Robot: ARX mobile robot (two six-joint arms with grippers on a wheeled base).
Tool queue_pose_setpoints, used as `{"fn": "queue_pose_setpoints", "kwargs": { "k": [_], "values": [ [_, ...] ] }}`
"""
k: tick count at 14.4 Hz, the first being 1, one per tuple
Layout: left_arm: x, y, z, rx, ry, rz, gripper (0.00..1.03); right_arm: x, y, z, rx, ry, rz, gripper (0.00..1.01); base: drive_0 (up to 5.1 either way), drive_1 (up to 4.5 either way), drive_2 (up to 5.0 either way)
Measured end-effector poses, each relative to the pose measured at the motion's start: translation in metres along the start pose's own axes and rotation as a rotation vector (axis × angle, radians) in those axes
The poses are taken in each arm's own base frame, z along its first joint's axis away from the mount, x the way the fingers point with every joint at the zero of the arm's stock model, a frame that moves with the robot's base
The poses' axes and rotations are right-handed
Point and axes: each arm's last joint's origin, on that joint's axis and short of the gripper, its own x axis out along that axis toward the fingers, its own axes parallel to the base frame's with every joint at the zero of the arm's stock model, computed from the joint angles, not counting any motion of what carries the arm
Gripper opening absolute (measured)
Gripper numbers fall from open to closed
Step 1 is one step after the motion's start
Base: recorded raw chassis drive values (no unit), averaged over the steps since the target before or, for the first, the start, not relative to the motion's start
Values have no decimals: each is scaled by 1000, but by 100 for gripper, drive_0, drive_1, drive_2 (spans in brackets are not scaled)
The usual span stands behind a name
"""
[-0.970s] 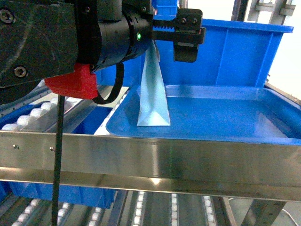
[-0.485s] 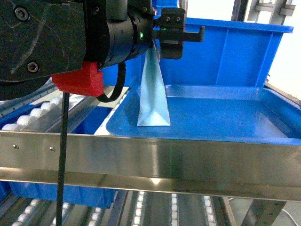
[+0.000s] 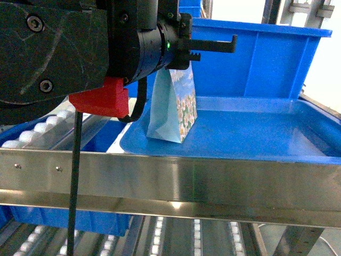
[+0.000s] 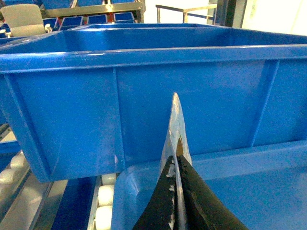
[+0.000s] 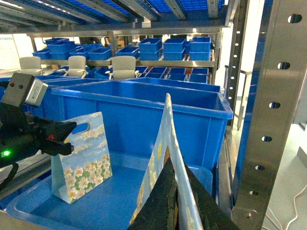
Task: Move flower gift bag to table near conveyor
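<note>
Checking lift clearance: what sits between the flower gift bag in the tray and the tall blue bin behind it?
Nothing. In the right wrist view only bare blue tray floor lies between the flower gift bag and the blue bin.

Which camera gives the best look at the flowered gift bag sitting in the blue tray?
The right wrist view: the flower gift bag shows its whole printed face and handle cutout. The head view shows it angled, its top hidden behind the arm. The left wrist view shows only a thin edge.
</note>
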Motion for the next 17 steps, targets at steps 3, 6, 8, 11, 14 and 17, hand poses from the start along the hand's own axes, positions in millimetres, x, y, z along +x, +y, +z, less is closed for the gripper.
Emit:
{"fn": "queue_pose_setpoints", "kwargs": {
  "k": [3,6,8,11,14,17],
  "values": [
    [-8,-1,2,14,-35,26,2,0,0,0,0,0,0,2,0,0,0],
    [-24,4,16,20,-82,61,2,0,0,0,0,0,0,2,0,0,0],
    [-39,11,22,28,-128,81,2,0,0,0,0,0,0,2,0,0,0],
    [-69,26,30,55,-217,102,2,0,0,0,0,0,0,2,0,0,0],
    [-98,55,37,59,-269,127,2,0,0,0,0,0,0,2,0,0,0],
    [-130,91,40,73,-321,144,2,0,0,0,0,1,0,2,0,0,0]
  ]
}}
